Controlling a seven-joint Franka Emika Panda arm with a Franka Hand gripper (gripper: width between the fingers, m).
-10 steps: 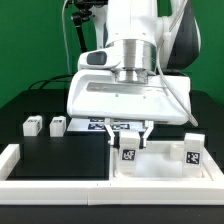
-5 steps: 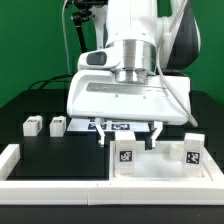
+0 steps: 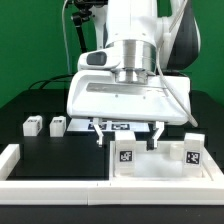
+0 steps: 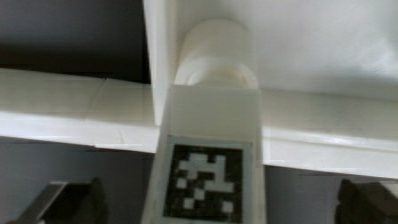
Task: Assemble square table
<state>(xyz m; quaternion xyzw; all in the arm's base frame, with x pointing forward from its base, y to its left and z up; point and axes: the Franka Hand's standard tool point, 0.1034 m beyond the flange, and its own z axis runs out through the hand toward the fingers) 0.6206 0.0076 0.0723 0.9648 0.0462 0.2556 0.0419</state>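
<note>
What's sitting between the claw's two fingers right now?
One tagged white leg, upright on the square table top. The claw is open, both fingers clear of it. Exterior view shows it; wrist view confirms.

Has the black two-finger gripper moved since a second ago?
Yes. The gripper has opened: its fingers have spread to the exterior view's left and right, away from the small white tagged leg standing on the white square tray-like tabletop.

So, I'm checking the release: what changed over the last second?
The gripper opened its jaws wide and let go of the tagged table leg, which stands upright on the square tabletop. The leg shifted slightly; the tabletop stayed where it was.
</note>
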